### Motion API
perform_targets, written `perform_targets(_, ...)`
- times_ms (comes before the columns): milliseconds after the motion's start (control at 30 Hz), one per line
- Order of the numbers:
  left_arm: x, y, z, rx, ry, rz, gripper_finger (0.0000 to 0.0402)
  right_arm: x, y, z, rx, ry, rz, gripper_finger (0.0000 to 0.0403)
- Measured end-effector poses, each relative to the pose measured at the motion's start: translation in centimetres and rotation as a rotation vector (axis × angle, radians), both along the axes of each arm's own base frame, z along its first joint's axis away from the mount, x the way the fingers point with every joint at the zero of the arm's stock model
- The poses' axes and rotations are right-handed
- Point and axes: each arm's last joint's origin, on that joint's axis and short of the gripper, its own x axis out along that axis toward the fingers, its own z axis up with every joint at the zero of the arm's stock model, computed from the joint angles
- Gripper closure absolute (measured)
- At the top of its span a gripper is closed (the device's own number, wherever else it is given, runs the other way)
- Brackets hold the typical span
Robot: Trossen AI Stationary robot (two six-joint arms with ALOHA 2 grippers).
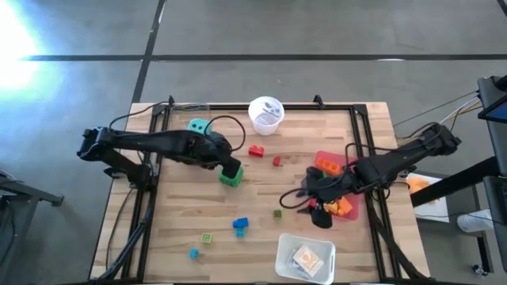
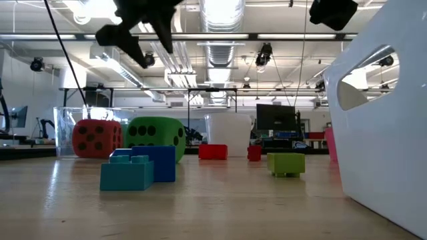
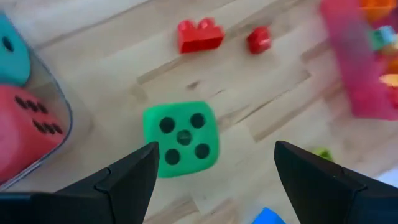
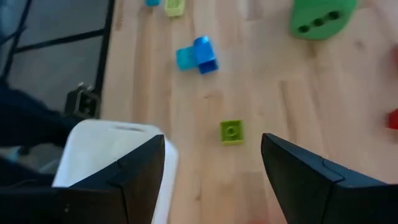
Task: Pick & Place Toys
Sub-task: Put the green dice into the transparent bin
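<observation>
A green die (image 3: 181,140) rests on the wood table, its five-dot face up, beneath the left arm's tip (image 1: 230,176). My left gripper (image 3: 216,147) hovers open above it, fingers slanting down on either side without touching. A red die (image 3: 28,127) and a teal die (image 1: 198,127) sit in a clear box. My right gripper (image 4: 213,138) hangs open over the table's right half (image 1: 310,204), above a small olive-green brick (image 4: 231,132). Blue bricks (image 4: 196,55), a red brick (image 1: 256,150) and a small red piece (image 1: 276,161) lie loose.
A white cup (image 1: 265,115) stands at the far middle. A white tray (image 1: 305,257) sits at the near edge. A pink tray (image 1: 326,162) holding orange bricks lies under the right arm. A lime brick (image 1: 207,237) and a small blue one (image 1: 193,253) lie near left.
</observation>
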Motion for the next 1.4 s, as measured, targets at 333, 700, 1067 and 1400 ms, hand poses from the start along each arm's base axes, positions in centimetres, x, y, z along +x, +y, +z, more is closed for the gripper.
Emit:
perform_targets(333, 1.8, 1.9, -4.1, -0.116, 0.154, 0.03, 0.0082, -0.7, -0.4, 0.5, -0.026, -0.008, -0.033, 0.0145)
perform_targets(700, 2.7, 2.7, -6.0, -0.103, 0.227, -0.003, 0.0045, -0.8, -0.5, 0.0, -0.051, 0.019, -0.041, 0.0145)
perform_targets(1067, 2.5, 2.7, -7.4, -0.113, 0.242, 0.022, 0.0033, -0.9, -0.6, -0.4, -0.062, 0.032, -0.04, 0.0145)
perform_targets(1400, 2.6, 2.5, -8.6, -0.155, 0.217, 0.015, 0.0035, -0.9, -0.6, -0.8, -0.067, 0.043, -0.039, 0.0145)
